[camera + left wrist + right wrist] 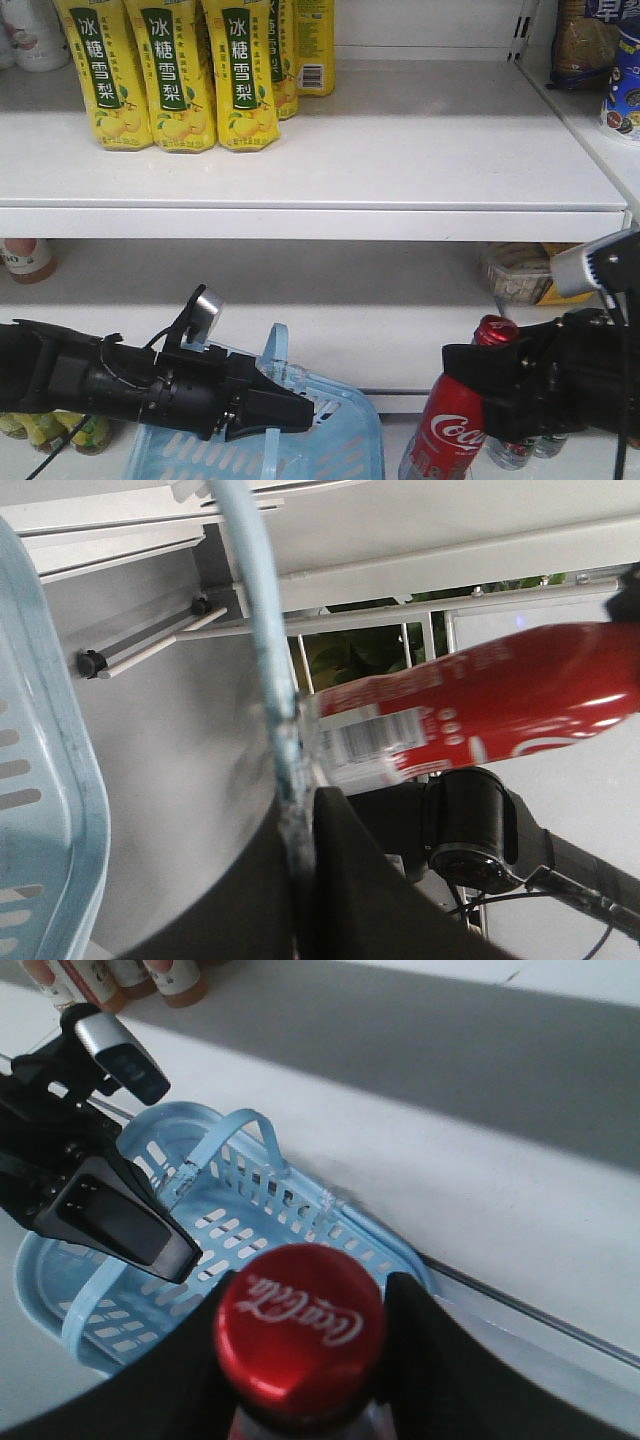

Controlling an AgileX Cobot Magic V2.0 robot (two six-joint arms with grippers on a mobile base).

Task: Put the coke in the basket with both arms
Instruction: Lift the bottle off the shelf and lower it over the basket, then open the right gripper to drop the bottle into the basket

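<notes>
The coke point(452, 425) is tilted at the lower right, with its red cap point(300, 1325) and red label showing. My right gripper point(480, 378) is shut on its neck, and in the right wrist view the jaws point(300, 1305) stand on either side of the cap. The light blue basket point(345, 440) is to the left of the coke and below it point(250, 1210). My left gripper point(308, 412) is shut on the basket's hoop handle point(262, 640), which runs pinched between the jaws point(300, 815). In the left wrist view the coke point(480, 710) shows just beyond the handle.
Yellow pear-drink cartons point(180, 80) stand on the upper white shelf point(300, 222). The middle shelf holds a packaged item point(520, 272) at the right and a bottle point(25, 260) at the left. More bottles stand low at the left point(50, 430) and behind the coke point(520, 450).
</notes>
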